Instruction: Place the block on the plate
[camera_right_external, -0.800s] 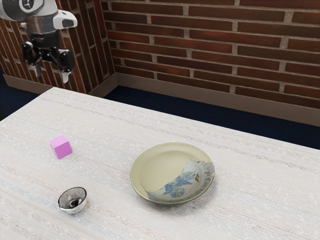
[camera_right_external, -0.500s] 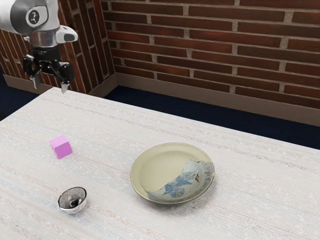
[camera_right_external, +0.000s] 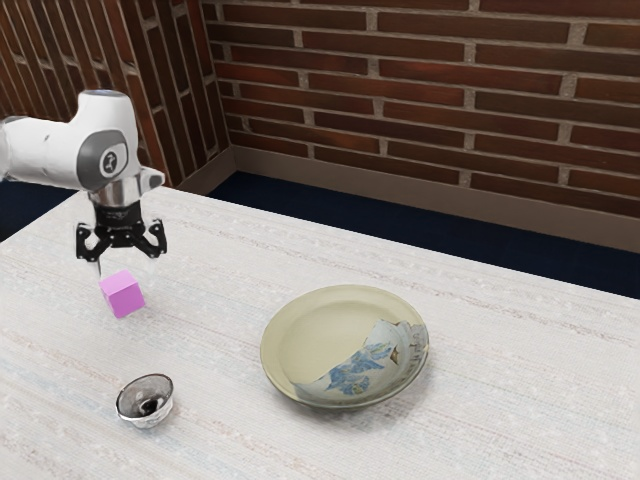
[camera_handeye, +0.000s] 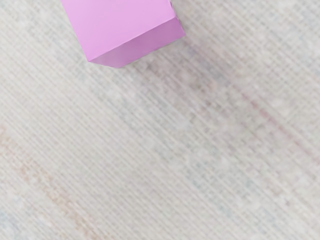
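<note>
My gripper (camera_right_external: 127, 268) is open in the exterior view, low over the table and just behind the block, with its fingers spread wide. The pink block (camera_right_external: 123, 295) rests on the table in front of it, partly overlapping one fingertip in that view. The wrist view has the block (camera_handeye: 125, 25) close under the hand, cut off by the picture's edge. A round cream plate (camera_right_external: 315, 325) with a blue floral patch lies on the table, toward the exterior view's right from the block.
A small dark-rimmed glass bowl (camera_right_external: 145, 402) stands on the pale table (camera_right_external: 225, 440), nearer the exterior camera than the block. A brick wall (camera_right_external: 420, 90) rises beyond the table's far edge.
The arm has come down and forward from beyond the table's far corner to a place close behind the block, its gripper still open. Block, plate and bowl have stayed put.
</note>
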